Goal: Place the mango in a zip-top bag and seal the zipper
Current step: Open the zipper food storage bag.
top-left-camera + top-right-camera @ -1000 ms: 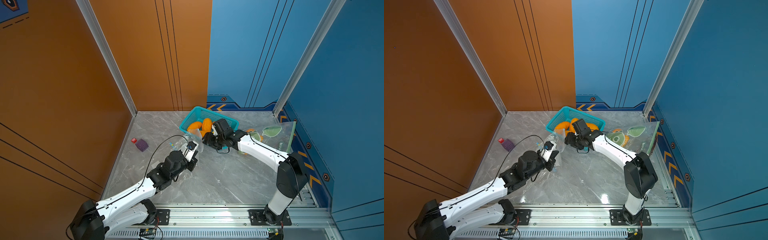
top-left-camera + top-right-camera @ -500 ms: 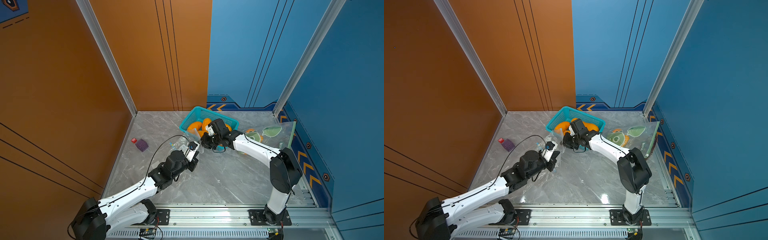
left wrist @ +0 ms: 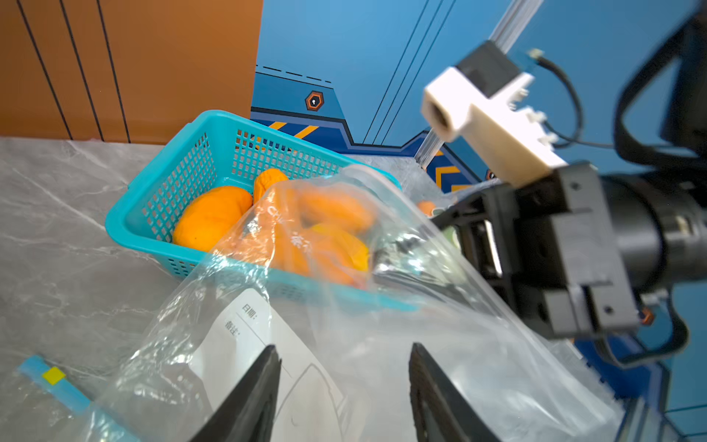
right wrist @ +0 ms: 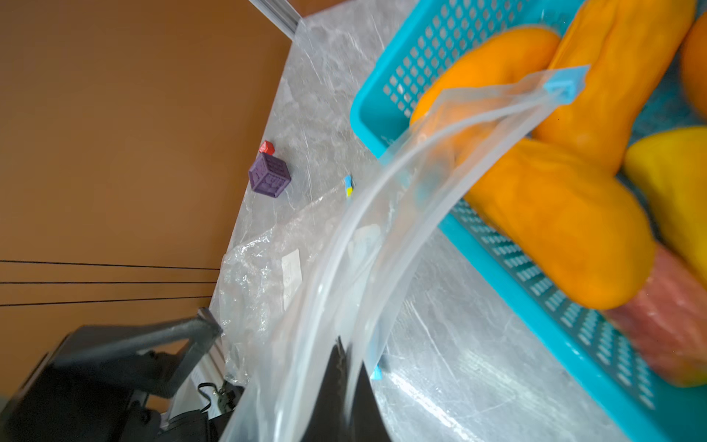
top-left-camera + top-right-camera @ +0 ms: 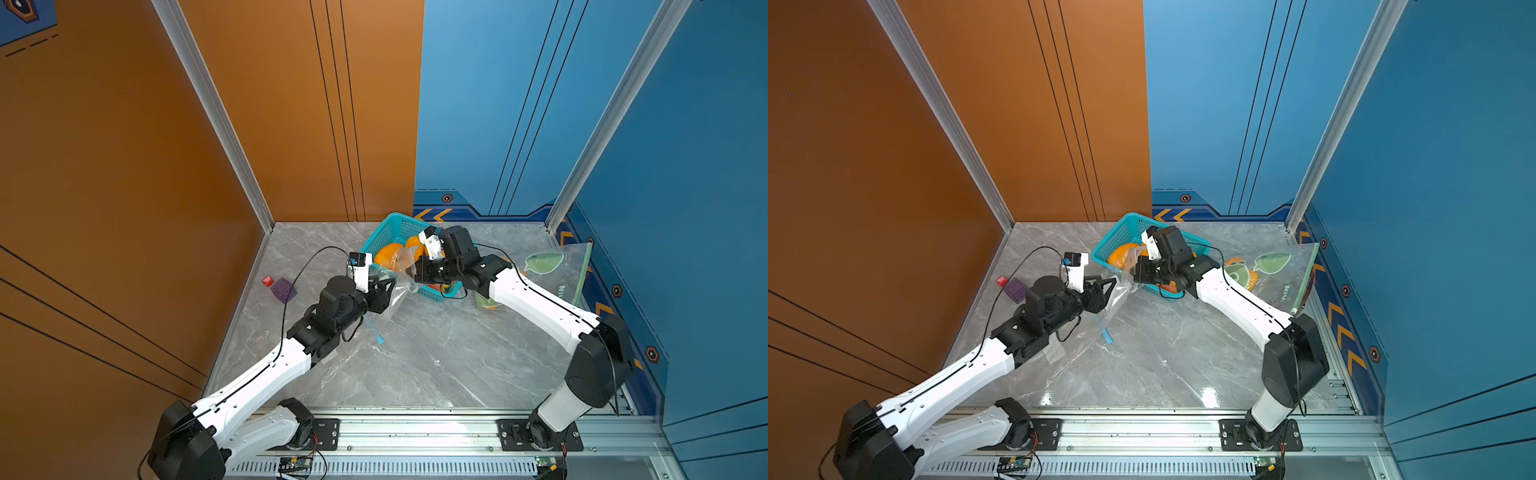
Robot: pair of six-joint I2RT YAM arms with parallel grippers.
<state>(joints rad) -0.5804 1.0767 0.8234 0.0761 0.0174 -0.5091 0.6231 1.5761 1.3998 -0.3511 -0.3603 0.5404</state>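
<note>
At least three orange mangoes (image 3: 212, 218) lie on their sides in the one teal basket (image 3: 153, 183) — long axes level, pointing different ways. One clear zip-top bag (image 3: 421, 306) hangs just before the basket — the right gripper (image 5: 410, 272) has its jaws pinched on the bag's edge, while the left gripper (image 3: 344, 354) has its jaws parted. The bag's lower part lies crumpled on the bench (image 5: 436, 353).

The bag (image 3: 382, 325) is glossy crinkled clear plastic, the basket (image 3: 172, 191) perforated matt plastic, the table (image 5: 436, 353) polished marble-like.
</note>
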